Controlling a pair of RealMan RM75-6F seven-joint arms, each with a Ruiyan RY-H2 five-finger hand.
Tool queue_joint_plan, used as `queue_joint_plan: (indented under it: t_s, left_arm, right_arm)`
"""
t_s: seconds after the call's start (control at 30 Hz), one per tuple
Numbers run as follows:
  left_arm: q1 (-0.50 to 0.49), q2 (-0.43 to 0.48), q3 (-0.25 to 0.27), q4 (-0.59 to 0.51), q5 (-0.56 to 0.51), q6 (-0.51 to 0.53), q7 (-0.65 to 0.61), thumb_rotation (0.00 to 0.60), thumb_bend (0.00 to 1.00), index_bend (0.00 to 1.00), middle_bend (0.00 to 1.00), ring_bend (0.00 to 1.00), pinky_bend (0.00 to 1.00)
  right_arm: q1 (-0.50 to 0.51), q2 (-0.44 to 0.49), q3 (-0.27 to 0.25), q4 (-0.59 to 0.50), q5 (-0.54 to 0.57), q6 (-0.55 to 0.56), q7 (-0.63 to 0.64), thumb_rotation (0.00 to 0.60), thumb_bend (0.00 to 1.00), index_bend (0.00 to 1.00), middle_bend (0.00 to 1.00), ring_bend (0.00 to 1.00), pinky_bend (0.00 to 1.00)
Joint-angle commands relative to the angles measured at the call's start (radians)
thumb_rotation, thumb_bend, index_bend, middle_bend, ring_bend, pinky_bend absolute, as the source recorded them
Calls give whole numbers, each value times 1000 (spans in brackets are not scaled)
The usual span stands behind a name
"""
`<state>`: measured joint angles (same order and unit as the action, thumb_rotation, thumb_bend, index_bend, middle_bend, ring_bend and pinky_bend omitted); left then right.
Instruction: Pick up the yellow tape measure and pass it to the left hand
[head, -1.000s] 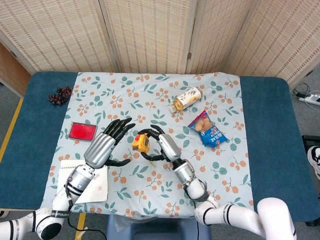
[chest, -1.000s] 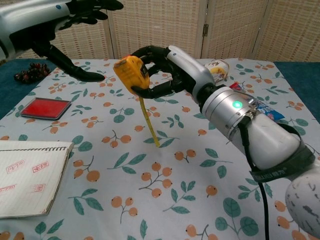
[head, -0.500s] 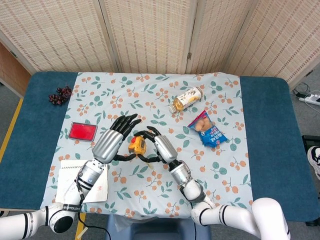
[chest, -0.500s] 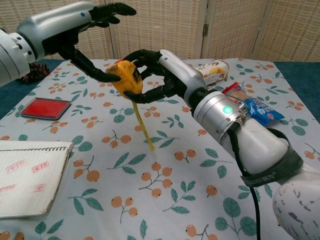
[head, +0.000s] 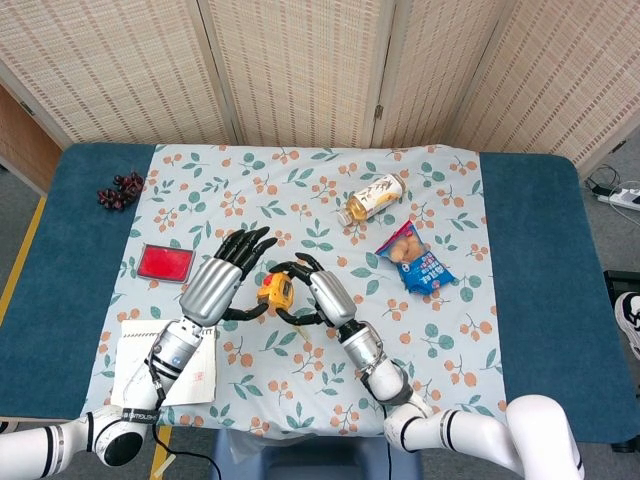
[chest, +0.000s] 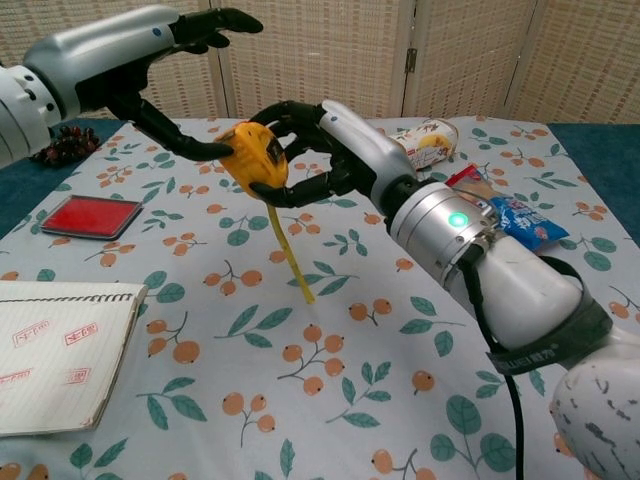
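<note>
The yellow tape measure (head: 274, 293) (chest: 253, 164) hangs above the floral cloth with a strip of yellow blade (chest: 288, 256) dangling from it. My right hand (head: 322, 294) (chest: 325, 146) grips it between curled fingers and thumb. Just to its left my left hand (head: 222, 278) (chest: 150, 55) is spread open, its thumb touching the left side of the case and the other fingers raised above it.
A red stamp pad (head: 164, 262) (chest: 90, 216) and a white notebook (head: 168, 364) (chest: 52, 353) lie at the left. A bottle (head: 371, 198) and a blue snack bag (head: 414, 257) lie to the right. Dark berries (head: 119, 191) sit on the far left table edge.
My right hand moved the tape measure only very slightly left toward the left hand, which moved in until its thumb met the case. Little has shifted in the last half second.
</note>
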<state>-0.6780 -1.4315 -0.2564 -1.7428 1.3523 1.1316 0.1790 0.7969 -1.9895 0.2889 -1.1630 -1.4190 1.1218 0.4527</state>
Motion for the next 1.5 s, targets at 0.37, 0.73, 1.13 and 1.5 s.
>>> queue_joint_plan:
  t_s: [0.37, 0.73, 1.13, 1.5]
  left_arm:
    - [-5, 11, 11, -8, 4, 12, 9, 600, 415, 55, 44, 69, 0]
    - [-10, -8, 25, 24, 8, 18, -1, 600, 537, 212, 74, 93, 0]
    - [-12, -18, 32, 53, 11, 24, -18, 600, 592, 460, 125, 120, 0]
    - [3, -47, 41, 98, 38, 65, -61, 600, 602, 571, 193, 173, 0]
  right_arm:
    - [0, -1, -2, 1, 10, -13, -10, 600, 357, 553, 480, 355, 84]
    - [6, -9, 7, 22, 22, -25, -3, 600, 358, 553, 480, 357, 84]
    - [10, -10, 16, 37, 30, -30, 3, 600, 357, 553, 480, 356, 84]
    - [7, -3, 18, 33, 39, -34, -9, 600, 358, 553, 480, 356, 80]
